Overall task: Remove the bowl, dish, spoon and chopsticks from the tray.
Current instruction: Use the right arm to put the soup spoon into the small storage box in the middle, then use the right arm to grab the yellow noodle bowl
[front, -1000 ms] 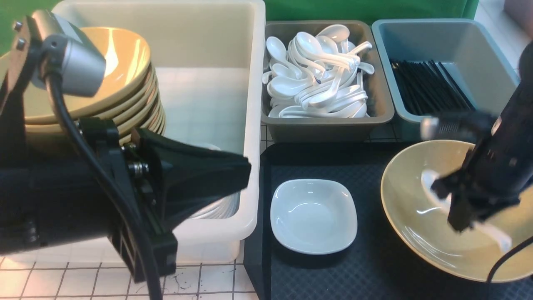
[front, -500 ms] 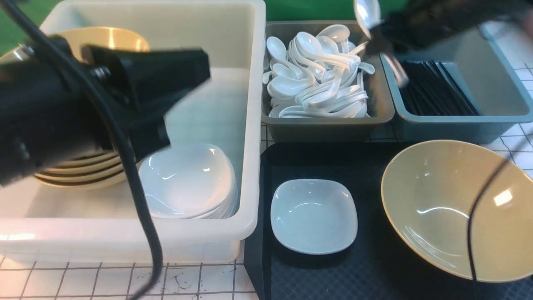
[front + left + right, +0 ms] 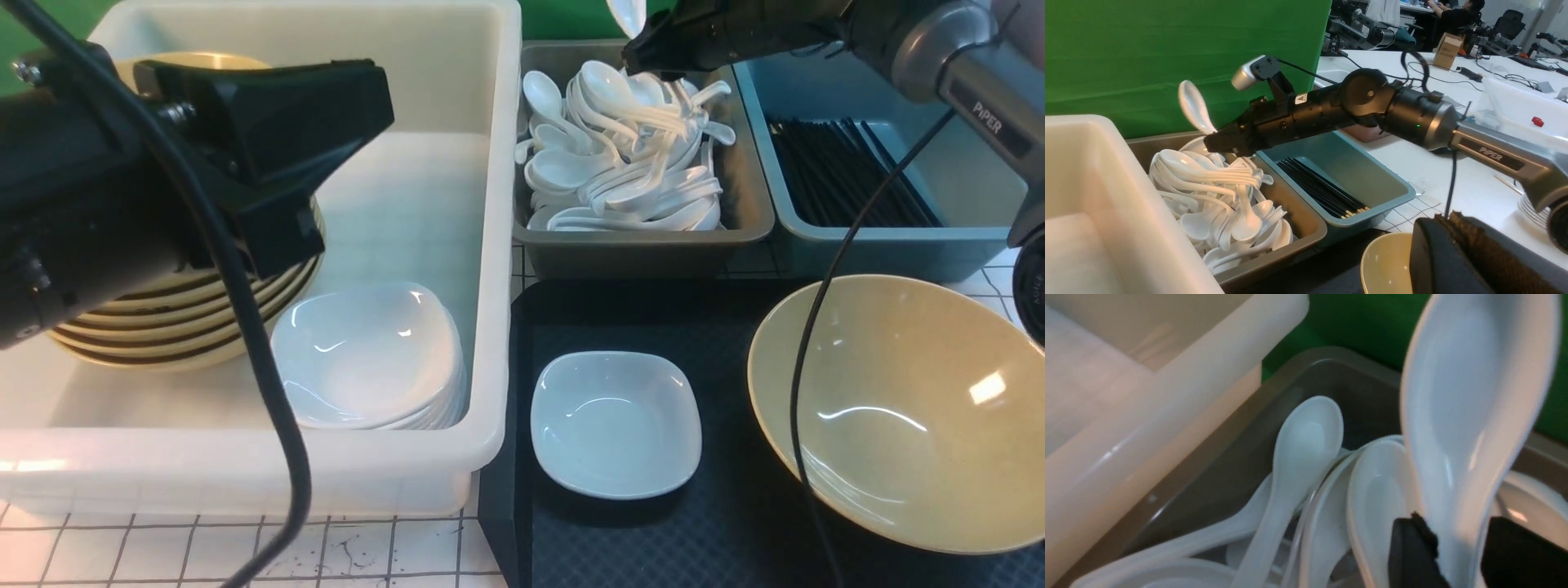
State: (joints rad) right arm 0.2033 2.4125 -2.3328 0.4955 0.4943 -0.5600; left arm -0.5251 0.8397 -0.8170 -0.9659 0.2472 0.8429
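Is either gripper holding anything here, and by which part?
The right gripper holds the spoon by its handle, scoop up, over the grey spoon bin. The left gripper is shut, empty.

You've a green screen point(image 3: 1126, 49) right behind the right end effector point(image 3: 1218, 141), white desks point(image 3: 1494, 85) and an office chair point(image 3: 1511, 22) farther beyond.

Front overview, nearer wrist views; shared bin point(image 3: 645, 245), seemingly

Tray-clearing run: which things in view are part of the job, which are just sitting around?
Job: spoon, held by right gripper over grey bin; bowl and dish, both on tray.
Sitting around: white tub with stacked bowls and stacked dishes; spoon pile; binned chopsticks in blue-grey bin.
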